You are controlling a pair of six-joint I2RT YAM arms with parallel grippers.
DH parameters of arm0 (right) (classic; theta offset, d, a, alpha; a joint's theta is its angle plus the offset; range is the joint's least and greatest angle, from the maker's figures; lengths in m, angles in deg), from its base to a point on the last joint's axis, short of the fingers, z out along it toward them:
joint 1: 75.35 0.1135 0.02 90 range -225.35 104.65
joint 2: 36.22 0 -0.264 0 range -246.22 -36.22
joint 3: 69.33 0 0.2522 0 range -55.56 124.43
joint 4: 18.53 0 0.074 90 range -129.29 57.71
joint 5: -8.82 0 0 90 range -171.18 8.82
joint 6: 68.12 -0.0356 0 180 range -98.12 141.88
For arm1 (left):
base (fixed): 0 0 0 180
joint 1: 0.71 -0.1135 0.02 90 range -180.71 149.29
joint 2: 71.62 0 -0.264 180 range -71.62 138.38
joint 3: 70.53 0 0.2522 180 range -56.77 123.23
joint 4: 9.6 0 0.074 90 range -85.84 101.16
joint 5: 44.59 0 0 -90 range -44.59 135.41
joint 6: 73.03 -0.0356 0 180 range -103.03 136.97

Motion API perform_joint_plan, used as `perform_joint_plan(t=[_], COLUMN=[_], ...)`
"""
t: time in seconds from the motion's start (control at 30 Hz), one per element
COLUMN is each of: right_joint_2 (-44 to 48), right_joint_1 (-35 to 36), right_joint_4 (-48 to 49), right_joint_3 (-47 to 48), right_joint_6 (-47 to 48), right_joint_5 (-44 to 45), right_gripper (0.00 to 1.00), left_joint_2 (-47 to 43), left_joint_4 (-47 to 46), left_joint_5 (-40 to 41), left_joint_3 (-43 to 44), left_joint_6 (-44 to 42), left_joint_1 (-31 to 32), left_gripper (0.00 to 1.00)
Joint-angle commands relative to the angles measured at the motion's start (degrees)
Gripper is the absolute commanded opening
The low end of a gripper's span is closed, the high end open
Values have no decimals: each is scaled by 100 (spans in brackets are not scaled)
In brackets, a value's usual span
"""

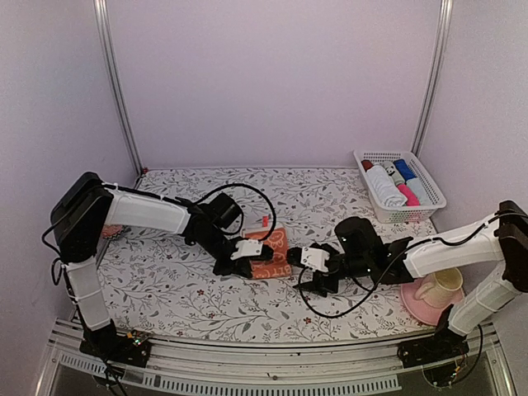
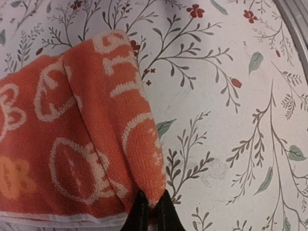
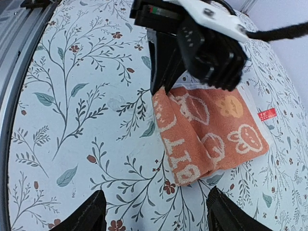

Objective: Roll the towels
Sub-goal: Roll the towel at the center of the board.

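Floral tablecloth (image 1: pixel 165 289) is bearing an orange-red towel (image 3: pixel 211 125). Left gripper (image 2: pixel 153 211) is pinching its fold; right gripper (image 3: pixel 156 216) is hovering nearby, fingers (image 3: pixel 82 216) spread.

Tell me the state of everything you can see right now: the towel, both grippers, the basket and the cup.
orange towel: one edge folded over, not yet a roll.
left gripper: jaws shut on the towel's corner.
right gripper: jaws open, empty.
basket: holding rolled towels.
cup: upright on the pink plate.
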Motion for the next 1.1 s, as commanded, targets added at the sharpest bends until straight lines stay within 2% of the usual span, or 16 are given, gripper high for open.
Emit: perform_joint_plan(t=[0.0,0.43,0.87,1.03,1.07], right_joint_2=[-493,-1704,-2082,-2469,-2518], right_joint_1=[371,571,815,816,816], right_joint_4=[544,942,1196,1181,1180], right_joint_3=[143,703,833,1052,1085], right_joint_6=[933,1733,2510,2541,2536], right_joint_5=[846,1258,1992,2293,2334], right_gripper=[73,66,65,54,49], left_joint_2=[338,1031,1304,1347,1351], left_joint_4=[858,1664,2045,2077,2089], left_joint_5=[-907,-1587,-1846,-1883,-1884], left_joint_3=[403,930,1167,1212,1213], left_joint_6=[62,-146,-376,-372,-376], left_joint_1=[-302,-746,-852,-894,-898], left_gripper=[0,0,0,0,0])
